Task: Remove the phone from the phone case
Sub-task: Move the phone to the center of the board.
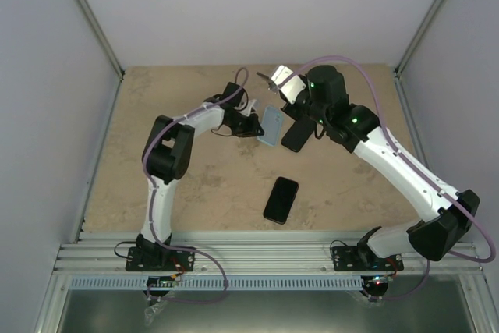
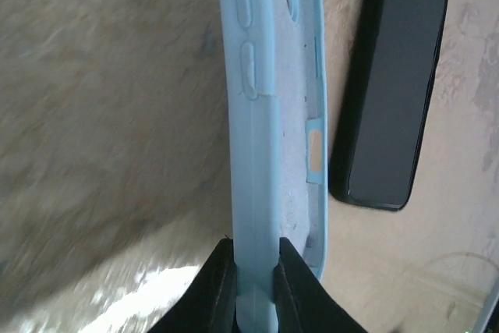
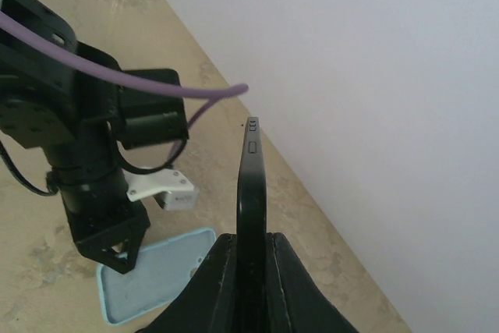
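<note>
The light blue phone case (image 1: 270,125) is empty and hangs above the table's far middle. My left gripper (image 1: 256,125) is shut on its edge. The left wrist view shows the case (image 2: 265,138) edge-on, pinched by my left gripper (image 2: 256,259), its bare inside facing right. My right gripper (image 1: 301,120) is shut on a black phone (image 1: 294,138) high above the table, apart from the case. In the right wrist view this phone (image 3: 251,185) stands edge-on in my right gripper (image 3: 251,243), with the case (image 3: 156,286) at lower left.
A second black phone (image 1: 281,200) lies flat on the table nearer the arm bases. A black phone (image 2: 390,91) also shows right of the case in the left wrist view; it is a third phone. White walls (image 1: 234,5) close in the table.
</note>
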### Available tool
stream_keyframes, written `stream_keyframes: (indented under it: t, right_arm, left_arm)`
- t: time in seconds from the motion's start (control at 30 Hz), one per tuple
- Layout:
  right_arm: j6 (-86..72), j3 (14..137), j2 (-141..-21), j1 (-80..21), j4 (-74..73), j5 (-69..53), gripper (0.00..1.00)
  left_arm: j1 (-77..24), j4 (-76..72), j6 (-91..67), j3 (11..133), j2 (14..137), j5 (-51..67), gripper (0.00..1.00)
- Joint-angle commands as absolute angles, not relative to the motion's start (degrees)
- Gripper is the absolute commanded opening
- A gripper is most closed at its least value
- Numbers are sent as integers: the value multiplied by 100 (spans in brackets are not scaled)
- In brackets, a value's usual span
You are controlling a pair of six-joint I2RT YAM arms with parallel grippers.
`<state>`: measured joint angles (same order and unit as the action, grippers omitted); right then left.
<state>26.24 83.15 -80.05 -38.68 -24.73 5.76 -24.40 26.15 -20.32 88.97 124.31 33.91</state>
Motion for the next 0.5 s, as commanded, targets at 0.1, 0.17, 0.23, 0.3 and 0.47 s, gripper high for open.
stream_keyframes:
  t: [0.1, 0.17, 0.23, 0.3, 0.47]
  right_arm:
    - [2523, 8288, -7732, -3729, -2171, 427, 0]
    - [2512, 8287, -7725, -3705, -2182, 401, 1]
    - [2506, 8299, -7729, -3685, -2182, 386, 1]
    - [2483, 8301, -7733, -3666, -2187, 365, 1]
    - [2448, 8334, -7728, -3614, -2188, 358, 1]
  left_arm:
    - [-2655, 3635, -1235, 10320, 13419, 3552, 0]
    - [-2801, 3769, -1120, 10517, 13600, 3599, 0]
    - [-2949, 3846, -1029, 10671, 13724, 3648, 0]
    - [-3107, 3882, -1013, 10833, 13826, 3669, 0]
    - [-3503, 3964, -1020, 11375, 14097, 3736, 0]
